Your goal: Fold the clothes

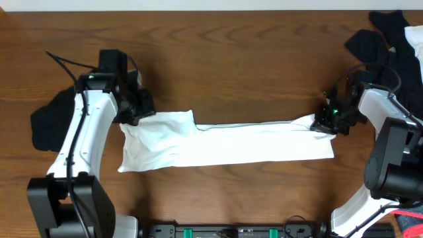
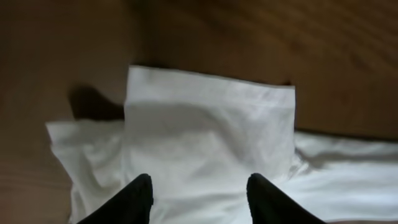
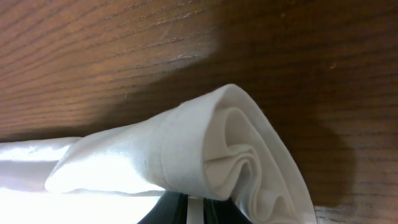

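My left pincer [image 2: 199, 186] hangs open over the white T-shirt [image 1: 225, 145] stretched across the surface [image 1: 231, 59] — the right pincer [image 1: 329, 121] clamps its bunched far edge. Light, limp cloth; I'd take it by corners and hems.

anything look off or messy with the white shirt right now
Yes. The white shirt lies uneven: its left end is wider and rumpled, and its right corner is bunched into thick folds pinched by the right fingers.

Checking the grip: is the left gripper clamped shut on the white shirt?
No: the left gripper has its fingers spread apart above the white shirt.
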